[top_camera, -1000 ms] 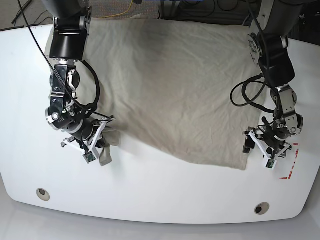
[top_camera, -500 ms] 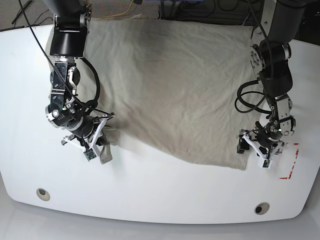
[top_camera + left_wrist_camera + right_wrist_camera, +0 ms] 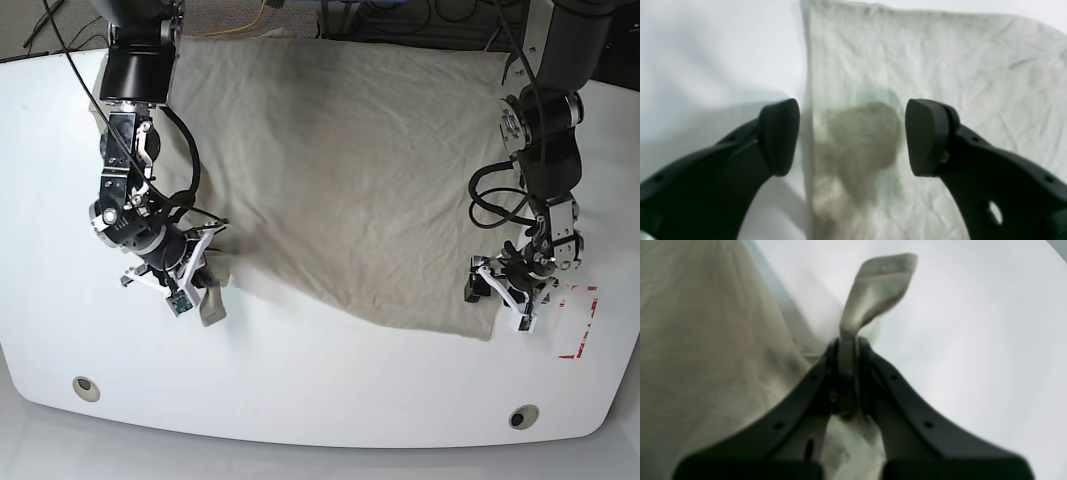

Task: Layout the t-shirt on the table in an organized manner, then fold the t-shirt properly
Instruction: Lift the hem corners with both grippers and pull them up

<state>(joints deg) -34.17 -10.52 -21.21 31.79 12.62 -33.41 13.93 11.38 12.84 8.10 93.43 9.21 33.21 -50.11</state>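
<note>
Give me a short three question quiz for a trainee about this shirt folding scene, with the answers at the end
1. True or false: the right gripper is shut on the t-shirt.
2. The left gripper has its jaws: A) open, B) shut on cloth, C) out of view.
3. Fill in: the left gripper's open jaws straddle the shirt's ____, with the white table beside it.

Key: 1 true; 2 A; 3 edge.

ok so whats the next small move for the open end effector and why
Probably lower the left end effector and close on the t-shirt edge: it is open, straddling that edge, while the right end effector already pinches a corner.
</note>
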